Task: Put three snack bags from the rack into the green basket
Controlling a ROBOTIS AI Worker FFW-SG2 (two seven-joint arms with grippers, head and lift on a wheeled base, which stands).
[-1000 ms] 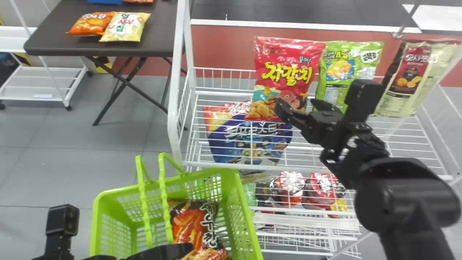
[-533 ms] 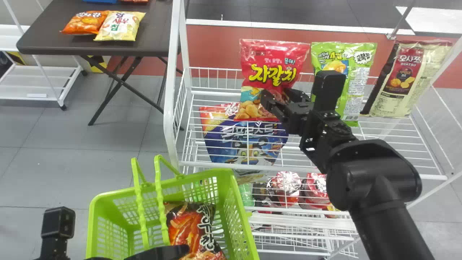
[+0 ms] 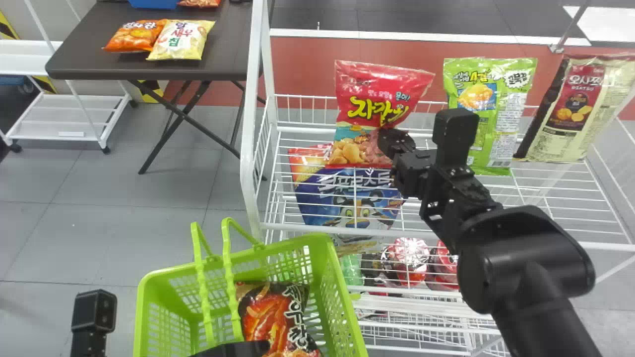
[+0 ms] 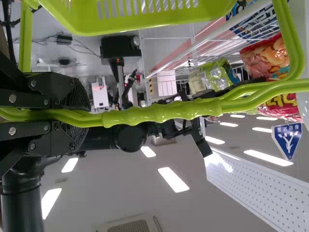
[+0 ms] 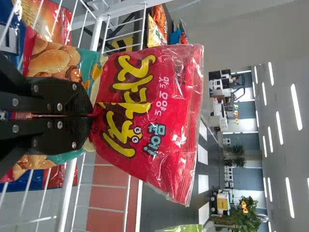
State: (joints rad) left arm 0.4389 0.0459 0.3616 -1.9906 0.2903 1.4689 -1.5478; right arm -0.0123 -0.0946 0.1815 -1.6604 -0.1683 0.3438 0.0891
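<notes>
Pinching the glossy red snack bag (image 3: pixel 369 106) at the white wire rack (image 3: pixel 247 163), the right gripper (image 3: pixel 394 144) has its fingers drawn nearly together; near left, the left gripper (image 3: pixel 243 348) is clamped round the handles of the green plastic basket (image 3: pixel 342 297); one black-and-orange snack bag (image 3: pixel 275 317) lies inside.

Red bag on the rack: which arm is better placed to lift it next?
Right, I'd say: the right jaws pinch the red bag, while the left jaws hold the green basket by its handle.

The arms (image 3: pixel 528 270) are black (silvery screws (image 5: pixel 60 107), too).
</notes>
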